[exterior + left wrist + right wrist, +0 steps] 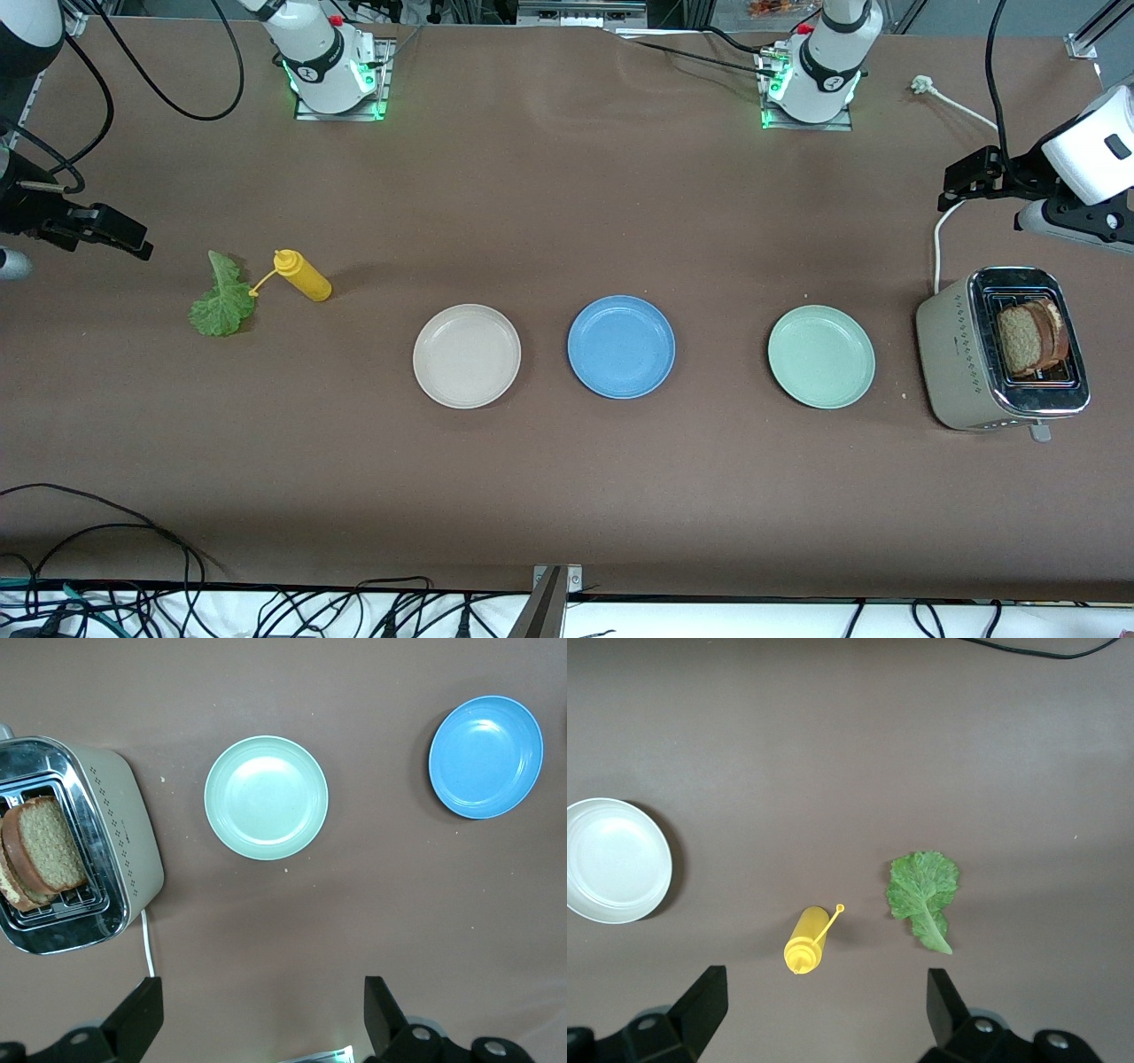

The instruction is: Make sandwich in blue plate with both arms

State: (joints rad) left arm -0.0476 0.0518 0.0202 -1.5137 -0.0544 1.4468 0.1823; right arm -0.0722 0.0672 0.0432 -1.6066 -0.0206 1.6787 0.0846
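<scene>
On brown table [567, 478], blue plate [621, 346] btwn cream plate [467, 355], green plate [821, 356].

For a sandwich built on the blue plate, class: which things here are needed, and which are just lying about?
Needed:
blue plate
bread slices in the toaster
lettuce leaf
left pincer, right pincer, both open

Lying about:
cream-white plate
pale green plate
yellow squeeze bottle

Cream plate [467, 355], green plate [821, 356], toaster [961, 359] — yellow bottle [304, 276] standing.
</scene>
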